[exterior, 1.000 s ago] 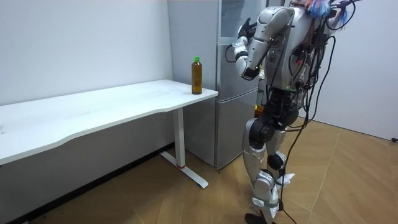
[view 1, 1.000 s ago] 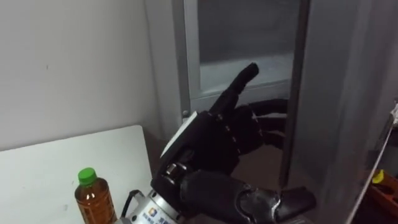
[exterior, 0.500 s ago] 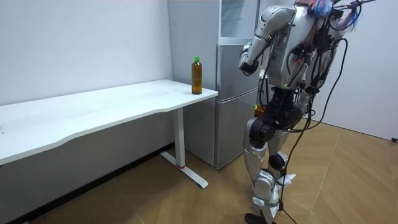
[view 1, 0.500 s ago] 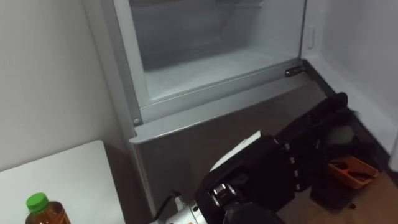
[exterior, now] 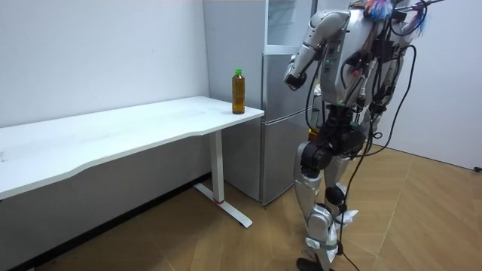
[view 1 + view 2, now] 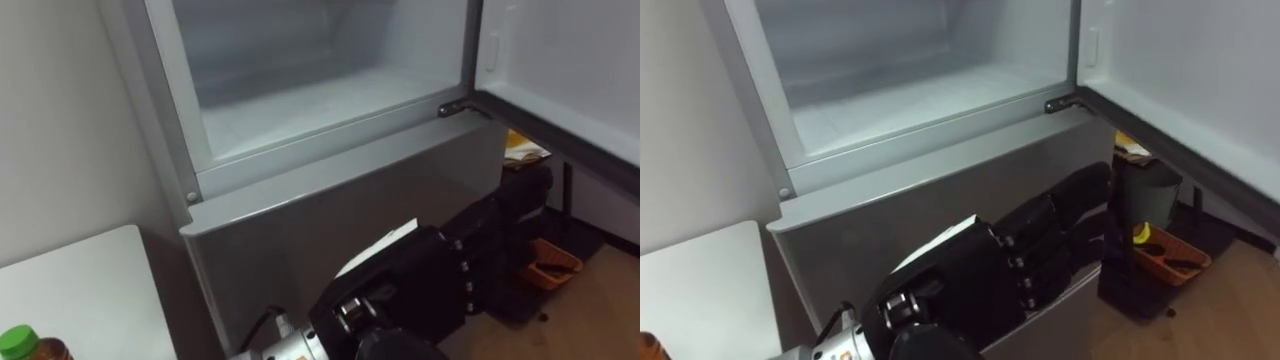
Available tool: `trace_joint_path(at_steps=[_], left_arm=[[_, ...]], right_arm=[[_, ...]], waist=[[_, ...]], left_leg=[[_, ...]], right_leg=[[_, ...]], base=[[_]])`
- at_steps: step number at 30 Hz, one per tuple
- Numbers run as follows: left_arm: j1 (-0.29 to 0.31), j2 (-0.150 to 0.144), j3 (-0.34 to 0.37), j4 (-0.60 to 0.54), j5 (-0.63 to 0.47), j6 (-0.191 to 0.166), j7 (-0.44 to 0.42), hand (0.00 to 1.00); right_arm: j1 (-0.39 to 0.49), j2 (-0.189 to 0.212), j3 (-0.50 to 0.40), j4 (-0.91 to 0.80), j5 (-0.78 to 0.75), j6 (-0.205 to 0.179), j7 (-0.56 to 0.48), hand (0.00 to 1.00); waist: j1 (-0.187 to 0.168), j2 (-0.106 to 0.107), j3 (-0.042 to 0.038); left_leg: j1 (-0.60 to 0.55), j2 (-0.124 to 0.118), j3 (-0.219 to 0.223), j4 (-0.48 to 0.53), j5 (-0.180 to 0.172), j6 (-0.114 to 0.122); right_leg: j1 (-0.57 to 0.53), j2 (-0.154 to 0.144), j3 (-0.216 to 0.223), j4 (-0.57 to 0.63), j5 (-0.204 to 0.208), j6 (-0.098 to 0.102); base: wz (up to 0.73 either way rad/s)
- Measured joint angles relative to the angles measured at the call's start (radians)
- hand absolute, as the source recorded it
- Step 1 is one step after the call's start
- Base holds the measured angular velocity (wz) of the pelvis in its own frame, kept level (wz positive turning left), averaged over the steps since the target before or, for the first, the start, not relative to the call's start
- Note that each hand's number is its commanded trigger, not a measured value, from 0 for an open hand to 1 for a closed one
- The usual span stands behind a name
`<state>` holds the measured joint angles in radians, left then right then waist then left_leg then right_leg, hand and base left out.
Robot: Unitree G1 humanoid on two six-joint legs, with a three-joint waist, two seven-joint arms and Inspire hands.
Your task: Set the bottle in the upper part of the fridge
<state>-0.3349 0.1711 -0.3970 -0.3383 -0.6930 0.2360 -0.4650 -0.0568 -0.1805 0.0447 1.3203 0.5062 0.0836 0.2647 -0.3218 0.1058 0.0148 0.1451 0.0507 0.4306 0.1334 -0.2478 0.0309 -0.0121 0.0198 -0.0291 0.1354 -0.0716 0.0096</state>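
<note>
Far left, the bottle (image 6: 22, 343) shows just its green cap and the top of its amber body at the lower corner of the eye view. It stands where it stood on the white surface (image 6: 90, 290), at the end by the fridge, untouched. My head camera has swung right, not the bottle. Centre: the upper fridge compartment (image 6: 320, 95) now lies fully open to view, its pale floor bare, where a second ago the door still half-covered it. My left hand (image 6: 430, 280) has dropped from the door edge and hangs in front of the lower fridge door (image 6: 290, 225), fingers loosely stretched out, holding nothing. Right: the upper door (image 6: 570, 60) is swung wide. I judge the opening step done — next call is to turn back left and reach for the bottle.
</note>
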Motion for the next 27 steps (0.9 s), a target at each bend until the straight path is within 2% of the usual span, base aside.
trace_joint_path(at_steps=[8, 10, 12, 17, 19, 20, 23, 27], left_arm=[[-0.004, 0.008, -0.001, 0.000, 0.039, 0.001, -0.001, 0.00], [-0.003, 0.016, -0.003, 0.000, 0.042, 0.001, -0.003, 0.00], [0.007, 0.016, -0.003, 0.000, 0.059, 0.001, -0.006, 0.00], [0.024, 0.015, -0.006, 0.002, 0.121, 0.002, -0.007, 0.00], [0.026, 0.017, -0.012, 0.016, 0.147, 0.001, -0.008, 0.00], [0.031, 0.017, -0.012, 0.020, 0.156, 0.001, -0.009, 0.00], [0.074, 0.019, -0.013, 0.055, 0.187, 0.003, -0.022, 0.00], [0.141, 0.030, -0.021, 0.089, 0.233, 0.008, -0.026, 0.00]], right_arm=[[-0.005, -0.001, 0.015, 0.010, 0.001, -0.005, -0.003, 0.00], [-0.005, -0.001, 0.014, 0.010, -0.001, -0.005, -0.003, 0.00], [-0.004, -0.001, 0.014, 0.010, -0.001, -0.005, -0.007, 0.00], [-0.003, -0.002, 0.024, 0.010, -0.010, -0.006, -0.031, 0.00], [-0.004, 0.000, 0.043, 0.009, -0.010, -0.016, -0.035, 0.00], [-0.004, 0.001, 0.044, 0.009, -0.015, -0.018, -0.036, 0.00], [-0.005, 0.009, 0.045, 0.007, -0.047, -0.022, -0.045, 0.00], [-0.004, 0.011, 0.066, 0.007, -0.045, -0.018, -0.045, 0.00]], waist=[[0.004, 0.000, 0.0010], [0.003, -0.001, 0.0018], [0.008, -0.003, 0.0031], [0.036, -0.009, 0.0069], [0.049, -0.020, 0.0131], [0.053, -0.022, 0.0125], [0.059, -0.036, 0.0074], [0.088, -0.037, 0.0054]], left_leg=[[-0.004, 0.000, -0.013, 0.000, 0.000, 0.000], [-0.008, -0.005, -0.055, 0.002, 0.000, 0.000], [-0.003, -0.007, -0.078, 0.002, 0.000, 0.000], [0.000, -0.009, -0.114, 0.005, 0.000, 0.000], [-0.010, -0.010, -0.137, 0.020, 0.001, 0.000], [-0.013, -0.010, -0.141, 0.021, 0.001, 0.000], [-0.030, -0.010, -0.169, 0.035, 0.001, 0.000], [-0.032, -0.011, -0.185, 0.036, 0.001, 0.000]], right_leg=[[0.005, 0.000, -0.005, -0.001, -0.003, 0.000], [0.011, -0.001, -0.012, -0.002, -0.006, 0.001], [0.021, -0.002, -0.020, -0.001, -0.011, 0.001], [0.033, -0.008, -0.051, 0.000, -0.018, -0.002], [0.038, -0.018, -0.066, 0.000, -0.021, -0.002], [0.037, -0.019, -0.070, -0.001, -0.021, -0.002], [0.034, -0.019, -0.089, -0.002, -0.024, -0.004], [0.038, -0.021, -0.109, -0.002, -0.028, -0.005]], base=[[0.03], [0.22], [0.22], [0.14], [0.18], [0.20], [0.26], [0.11]])
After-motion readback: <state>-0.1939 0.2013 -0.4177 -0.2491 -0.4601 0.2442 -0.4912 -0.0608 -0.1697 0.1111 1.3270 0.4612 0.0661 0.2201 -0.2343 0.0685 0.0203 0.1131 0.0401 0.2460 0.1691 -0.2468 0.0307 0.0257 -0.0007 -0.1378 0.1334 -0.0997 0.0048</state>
